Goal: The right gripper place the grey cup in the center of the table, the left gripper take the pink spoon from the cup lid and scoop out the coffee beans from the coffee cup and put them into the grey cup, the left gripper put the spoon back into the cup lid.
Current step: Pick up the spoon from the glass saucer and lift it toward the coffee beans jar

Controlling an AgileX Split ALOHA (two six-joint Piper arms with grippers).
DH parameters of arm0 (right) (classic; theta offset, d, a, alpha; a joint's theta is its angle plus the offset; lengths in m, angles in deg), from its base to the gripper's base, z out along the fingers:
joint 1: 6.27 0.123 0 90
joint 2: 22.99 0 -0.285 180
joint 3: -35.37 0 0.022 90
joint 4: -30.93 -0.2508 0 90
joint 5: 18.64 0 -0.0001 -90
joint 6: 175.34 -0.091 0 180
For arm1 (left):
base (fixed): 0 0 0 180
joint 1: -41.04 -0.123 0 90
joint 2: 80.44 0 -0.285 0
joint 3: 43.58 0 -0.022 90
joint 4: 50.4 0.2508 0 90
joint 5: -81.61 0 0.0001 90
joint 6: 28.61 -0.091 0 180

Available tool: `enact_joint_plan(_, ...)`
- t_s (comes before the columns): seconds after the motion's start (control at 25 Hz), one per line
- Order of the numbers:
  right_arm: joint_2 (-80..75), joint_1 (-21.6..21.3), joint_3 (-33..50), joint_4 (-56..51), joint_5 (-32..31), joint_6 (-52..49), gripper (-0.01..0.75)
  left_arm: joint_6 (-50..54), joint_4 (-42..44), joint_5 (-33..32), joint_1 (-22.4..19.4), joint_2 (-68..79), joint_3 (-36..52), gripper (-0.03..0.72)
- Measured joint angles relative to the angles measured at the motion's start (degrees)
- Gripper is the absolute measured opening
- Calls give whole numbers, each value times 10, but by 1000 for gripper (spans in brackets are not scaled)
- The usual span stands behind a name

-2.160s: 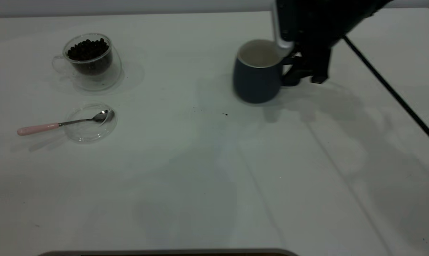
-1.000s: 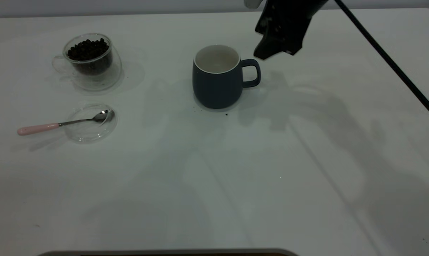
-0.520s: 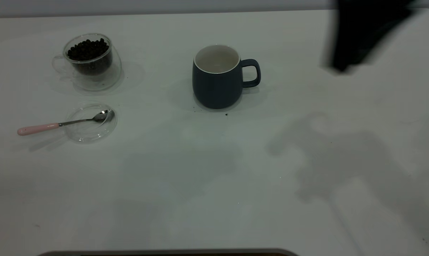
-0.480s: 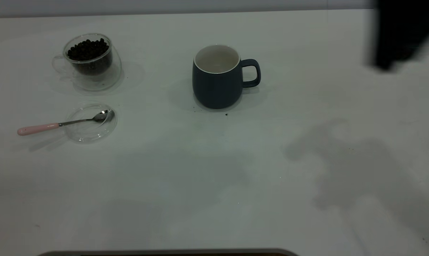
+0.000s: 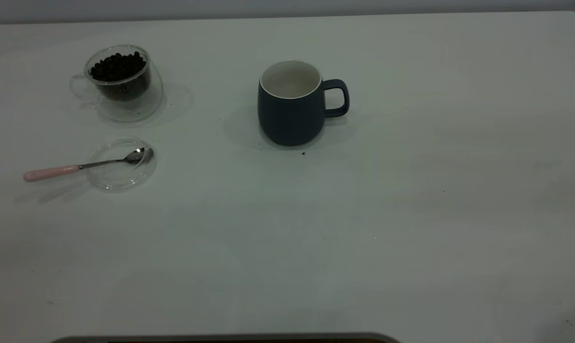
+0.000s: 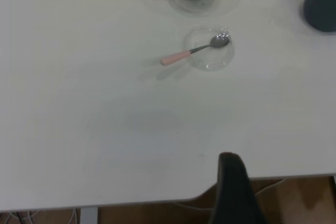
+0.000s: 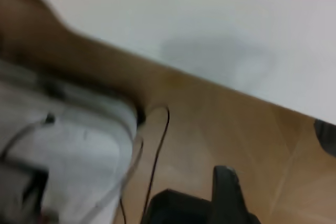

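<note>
My left gripper (image 6: 236, 187) shows only as one dark finger at the lower edge of the left wrist view, beyond the table's near edge; I cannot tell whether its fingers are apart or together. My right gripper (image 7: 226, 192) hangs off the table (image 5: 411, 214) over a wooden floor (image 7: 220, 129), fingers likewise indeterminate. Neither arm appears in the exterior view. There, the grey cup (image 5: 290, 104) stands upright at upper centre, handle toward the right, white inside. At upper left stands the coffee cup (image 5: 120, 82), holding coffee beans (image 5: 117, 65). Below it lies the cup lid (image 5: 121, 164); the pink spoon (image 5: 85, 166) rests with its bowl in the lid, handle out to the left.
</note>
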Motion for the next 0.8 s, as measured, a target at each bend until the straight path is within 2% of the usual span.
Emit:
enact_joint_plan(0.16,148,-17,35,-10,35,-29,537,0,0,0,0,0,0,522)
enact_joint_plan(0.4,302,-39,53,-15,30,-76,537,0,0,0,0,0,0,522)
enact_joint_plan(0.64,400,-89,53,-15,26,-76,537,0,0,0,0,0,0,522)
enact_joint_plan(0.8,407,-126,53,-14,24,-76,537,0,0,0,0,0,0,522)
